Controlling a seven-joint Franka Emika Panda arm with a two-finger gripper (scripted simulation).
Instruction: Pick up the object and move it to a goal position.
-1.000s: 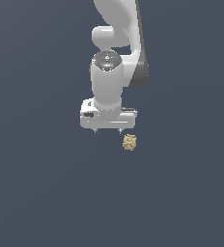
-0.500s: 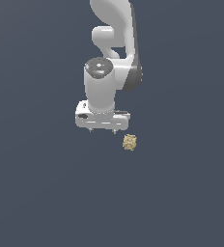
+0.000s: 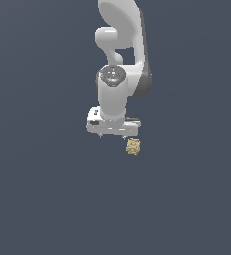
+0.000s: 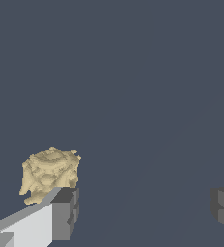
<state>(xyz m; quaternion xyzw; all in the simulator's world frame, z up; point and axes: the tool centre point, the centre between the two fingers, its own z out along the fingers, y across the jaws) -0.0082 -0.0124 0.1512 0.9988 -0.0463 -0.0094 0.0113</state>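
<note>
The gripper (image 3: 113, 136) has its fingers wide apart w/ nothing in them, and the tiny tan lump (image 4: 49, 174) sits just beside one fingertip (image 4: 65, 212), prob. light, hard, bumpy, so pinch its flatter sides.

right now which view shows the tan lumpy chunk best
The wrist view. There the tan lumpy chunk fills a good part of the picture, so its bumpy mottled surface reads clearly, just beyond one fingertip of the open gripper. The exterior view shows it only as a tiny speck beside the gripper, to that view's right.
</note>
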